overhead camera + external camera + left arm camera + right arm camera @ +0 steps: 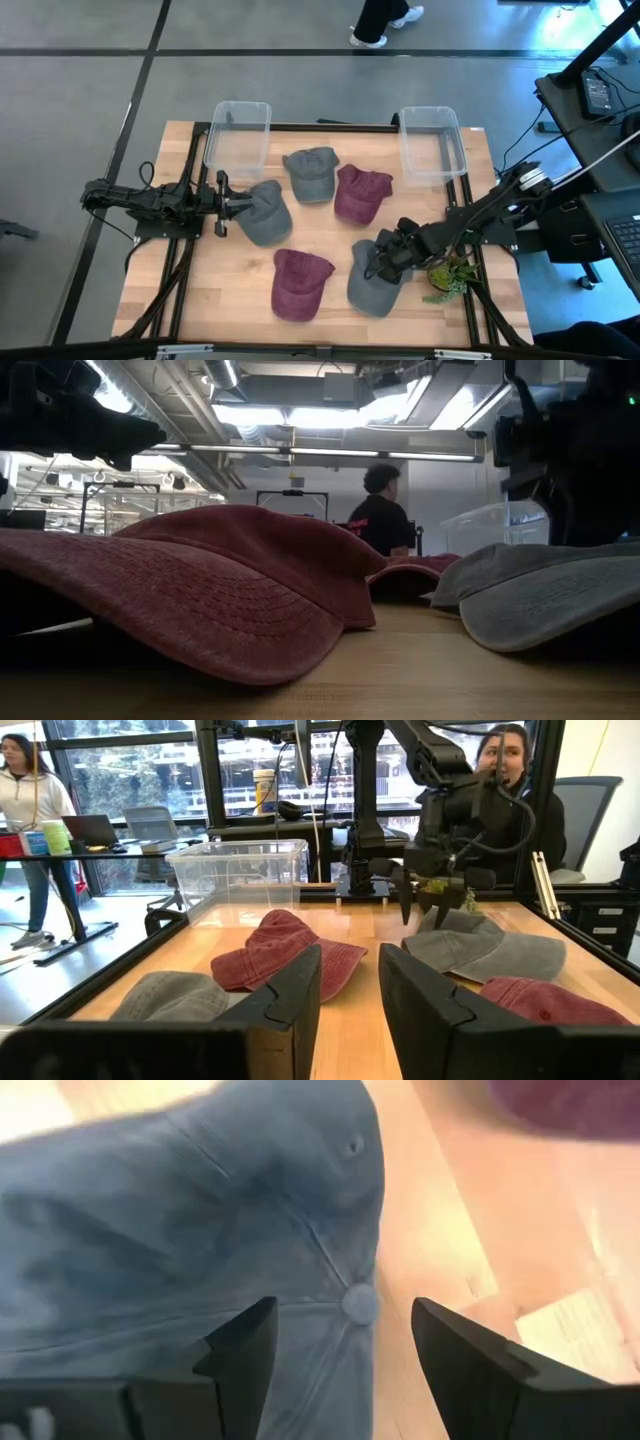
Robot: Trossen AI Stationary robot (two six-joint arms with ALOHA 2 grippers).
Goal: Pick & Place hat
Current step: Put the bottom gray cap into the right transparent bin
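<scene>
Beneath the right tool (342, 1348), grey hat (200, 1220), fingers spread wide, hat's button between them.

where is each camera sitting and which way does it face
High view: above, looking straight down on the table, both arms and five caps.
Low view: at tabletop height, facing across a red cap into the room; dark arm parts show overhead.
Left wrist view: level across the table past its open fingers at the right gripper.
Right wrist view: down between open fingers onto a grey cap.
Shared: that grey cap also shows from above.
</scene>
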